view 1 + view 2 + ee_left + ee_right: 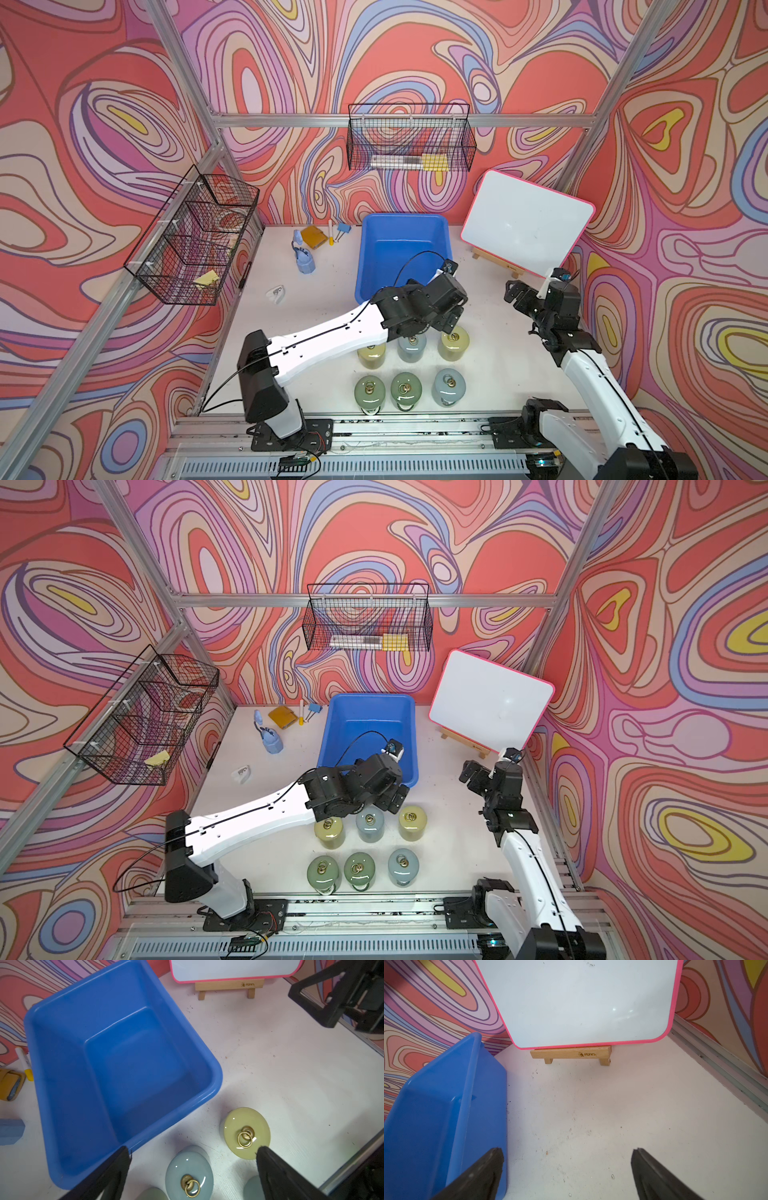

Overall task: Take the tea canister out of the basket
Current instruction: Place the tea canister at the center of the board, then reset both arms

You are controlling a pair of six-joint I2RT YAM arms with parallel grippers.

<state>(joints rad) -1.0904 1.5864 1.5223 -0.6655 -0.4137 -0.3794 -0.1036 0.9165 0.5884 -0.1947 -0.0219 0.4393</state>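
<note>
Lowest in the frame in both top views, a front row of canisters (406, 388) stands upright on the white worktop (498, 365): two green and one grey-blue. Just behind it is a back row of canisters (411, 347), ending at the right in a yellow canister (247, 1132). All six tea canisters are outside the basket (390, 241).

The left pincer (192, 1150) hangs over the right end of the back row, released, with its jaws spread wide and nothing between them. In the wrist view one fingertip overlaps the yellow lid's edge and the other overlaps the basket's near rim. Whether either touches cannot be told.

At centre right, the right pincer (567, 1152) is also released over bare worktop, well to the right of the basket.

Farther back, the blue basket sits at upper centre of the worktop, its floor bare. To its upper right a pink-edged whiteboard (528, 224) leans on a small wooden easel (482, 253).
</note>
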